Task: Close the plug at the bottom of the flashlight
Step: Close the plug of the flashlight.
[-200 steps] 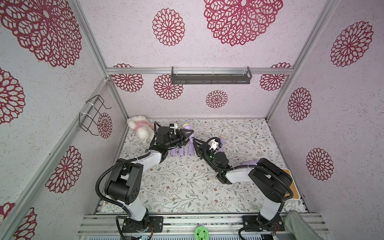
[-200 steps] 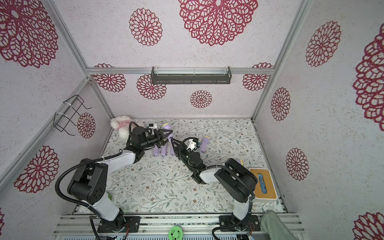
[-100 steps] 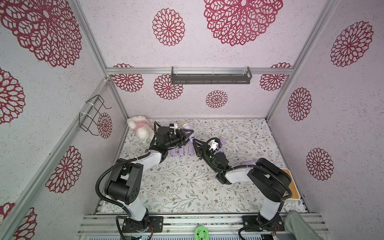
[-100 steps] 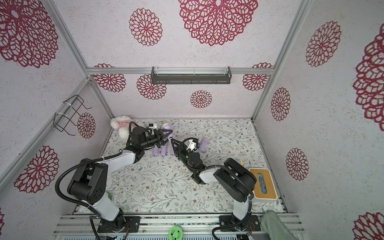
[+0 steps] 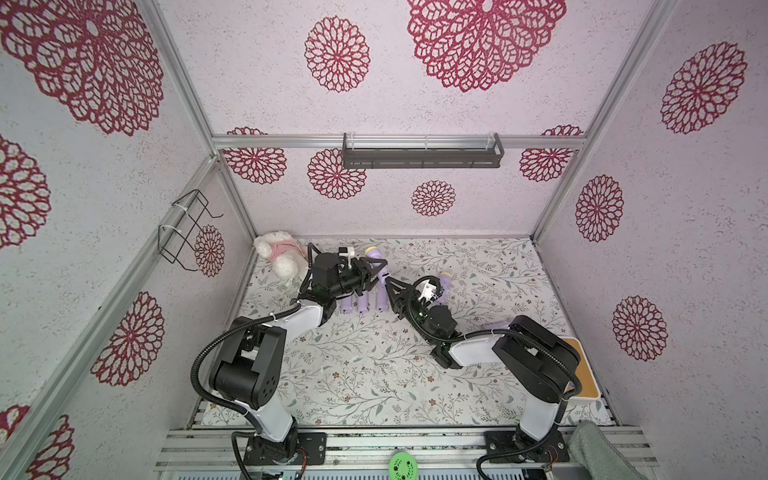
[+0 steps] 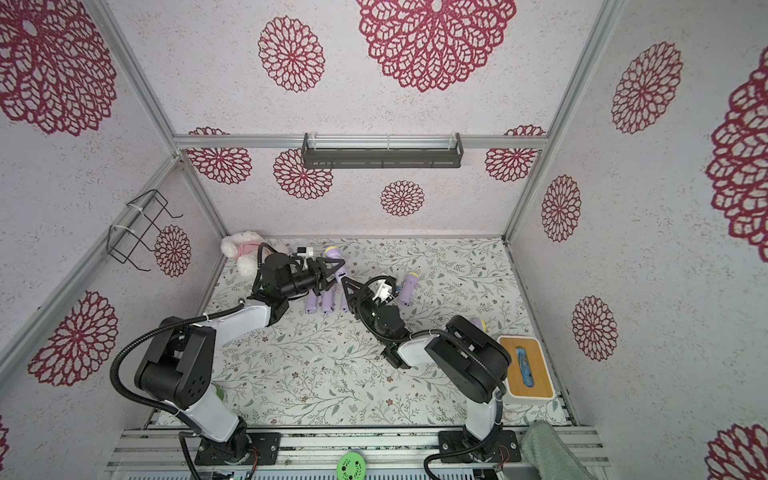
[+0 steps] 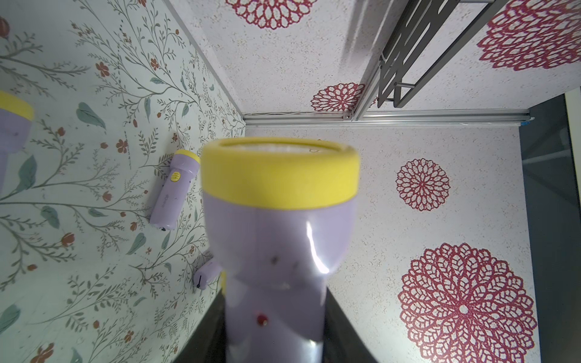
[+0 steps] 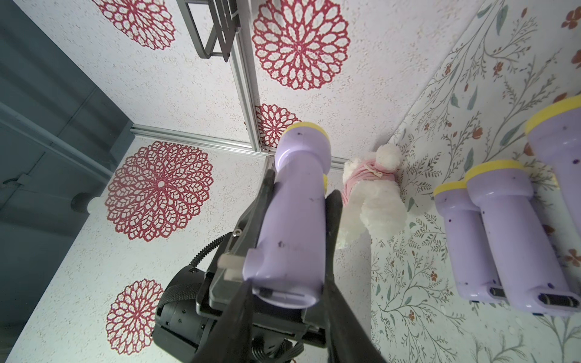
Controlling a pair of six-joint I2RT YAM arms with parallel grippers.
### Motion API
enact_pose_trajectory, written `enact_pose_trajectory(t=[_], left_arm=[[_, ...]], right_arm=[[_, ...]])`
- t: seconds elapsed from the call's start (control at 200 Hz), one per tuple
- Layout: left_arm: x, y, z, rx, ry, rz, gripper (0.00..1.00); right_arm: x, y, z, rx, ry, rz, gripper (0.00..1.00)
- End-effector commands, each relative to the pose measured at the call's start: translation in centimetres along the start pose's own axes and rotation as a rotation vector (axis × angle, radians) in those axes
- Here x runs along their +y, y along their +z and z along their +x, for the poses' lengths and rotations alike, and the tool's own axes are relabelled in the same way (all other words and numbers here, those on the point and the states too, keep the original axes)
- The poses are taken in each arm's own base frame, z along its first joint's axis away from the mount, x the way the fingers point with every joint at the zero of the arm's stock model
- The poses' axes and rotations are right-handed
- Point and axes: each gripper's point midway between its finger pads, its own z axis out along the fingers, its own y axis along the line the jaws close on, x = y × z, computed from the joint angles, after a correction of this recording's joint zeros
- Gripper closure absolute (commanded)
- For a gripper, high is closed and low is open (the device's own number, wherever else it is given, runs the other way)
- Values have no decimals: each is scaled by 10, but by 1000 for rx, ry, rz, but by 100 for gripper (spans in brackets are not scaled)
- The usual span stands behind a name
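Flashlight: purple flashlight (image 8: 295, 220) with a yellow rim, held clear of the floral tabletop (image 8: 418, 314), its base turned toward the right arm.
Left gripper (image 5: 380, 274): fingers clamped on both sides of the barrel.
Right gripper (image 8: 289, 283): fingers bracket the base; whether they press on it cannot be told.
Plug: pale plug (image 8: 231, 267) juts sideways near the base and does not look folded in.
Risk: an off-centre squeeze could twist the barrel in the left grip, or a finger could skid off the rounded base, leaving the plug ajar.
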Motion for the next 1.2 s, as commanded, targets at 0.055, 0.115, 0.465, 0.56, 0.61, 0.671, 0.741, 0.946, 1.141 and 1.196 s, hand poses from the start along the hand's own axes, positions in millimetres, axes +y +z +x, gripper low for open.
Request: enact_pose_trajectory(t=[0.055, 0.115, 0.465, 0.56, 0.61, 0.671, 0.741, 0.946, 1.141, 1.196], left_arm=[[-10, 3, 8, 25, 37, 44, 100], [-10, 3, 9, 26, 38, 44, 100], [-13, 5, 14, 37, 45, 58, 100], [-14, 6, 15, 41, 46, 61, 100], [-15, 6, 17, 45, 48, 64, 100], [-16, 6, 16, 44, 49, 66, 100], [-16, 6, 16, 44, 50, 67, 100], [-18, 6, 17, 47, 49, 72, 100], [-18, 6, 19, 51, 50, 75, 100], [-18, 7, 19, 53, 51, 76, 100]], right_arm=[[24, 7, -4, -28, 21, -81, 63], [24, 8, -3, -28, 19, -81, 64], [25, 9, -5, -35, 15, -81, 65], [26, 9, -5, -38, 14, -82, 65], [26, 8, -6, -42, 11, -81, 65], [26, 8, -8, -48, 8, -80, 65], [25, 8, -9, -51, 4, -75, 65], [27, 11, -10, -51, 1, -78, 66], [26, 11, -10, -54, 1, -78, 68], [26, 11, -10, -56, 2, -79, 68]])
